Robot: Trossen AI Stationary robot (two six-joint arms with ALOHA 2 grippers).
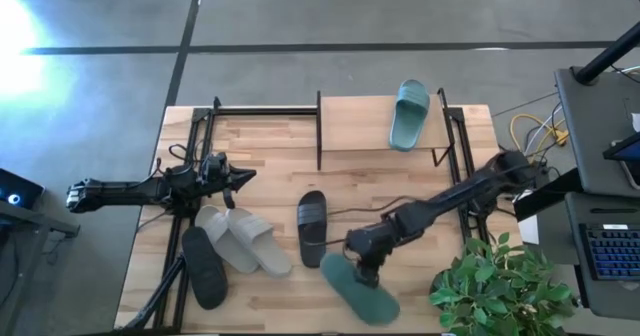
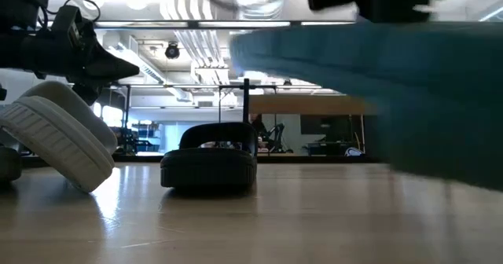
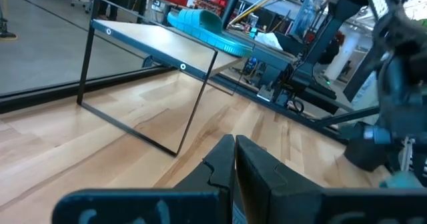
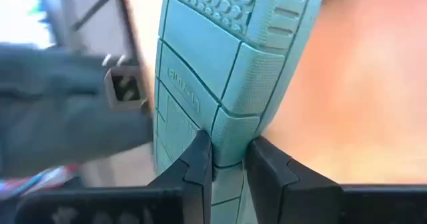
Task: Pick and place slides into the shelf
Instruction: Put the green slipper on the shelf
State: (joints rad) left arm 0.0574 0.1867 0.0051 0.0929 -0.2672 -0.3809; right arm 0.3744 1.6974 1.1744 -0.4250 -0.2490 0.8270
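The shelf (image 1: pixel 365 126) stands at the table's far side, with one teal slide (image 1: pixel 410 114) lying on its top board; both also show in the left wrist view (image 3: pixel 200 24). My right gripper (image 1: pixel 366 264) is shut on the second teal slide (image 1: pixel 358 288) near the table's front edge. My left gripper (image 1: pixel 240 176) is shut and empty, hovering left of centre above the two grey slides (image 1: pixel 243 239), which overlap on the table. One black slide (image 1: pixel 312 226) lies mid-table, and another black slide (image 1: pixel 203 266) lies at the front left. My right gripper pinches a raised edge of the teal slide (image 4: pixel 230 141) between its two fingers, about halfway along the slide's long side. The slide's treaded underside (image 4: pixel 213 31) faces the wrist camera. In the low view the slide (image 2: pixel 409 91) appears lifted off the table and sloping.
A potted plant (image 1: pixel 495 286) stands at the table's front right corner, close to my right arm. Black metal frames (image 1: pixel 195 146) run along the table's left and right sides. Cables and a keyboard lie off the table's right edge.
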